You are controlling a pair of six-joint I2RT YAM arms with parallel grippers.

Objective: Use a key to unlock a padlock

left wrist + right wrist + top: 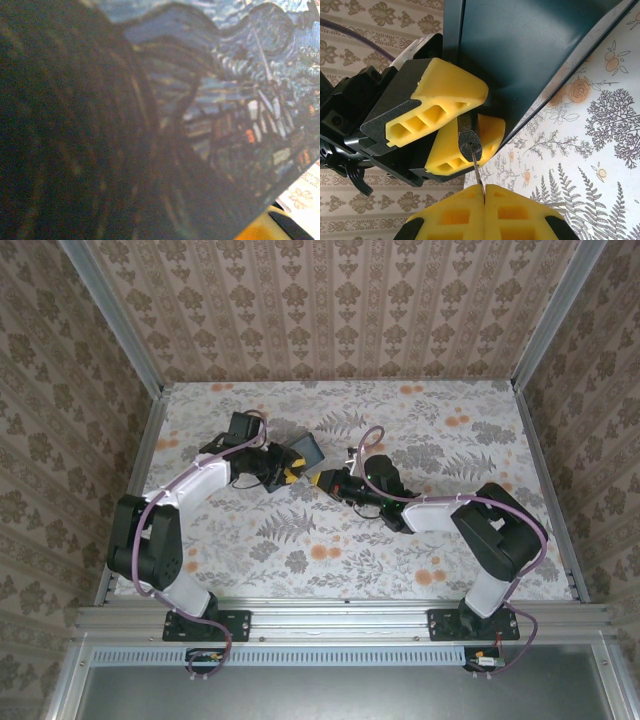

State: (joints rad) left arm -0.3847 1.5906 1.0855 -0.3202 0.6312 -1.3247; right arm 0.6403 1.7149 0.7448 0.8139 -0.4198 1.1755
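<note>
- Robot test cell rather than a lived-in room: the left arm (pixel 160 530) and the right arm (pixel 490 530) stand bolted side by side on a metal rail (pixel 340 618) at the near edge of the counter (pixel 330 560)
- Bare aluminium posts (pixel 110 315) rise at the corners, and walls box the counter in on three sides
- Damask wallpaper (pixel 340 310) covers those walls
- A print of ferns and orange flowers covers the counter, a homely dressing over laboratory hardware
- Purple cables (pixel 141 540) trail along both arms down to black base plates (pixel 208 623)
- A perforated grey strip (pixel 340 653) runs just below the rail
</note>
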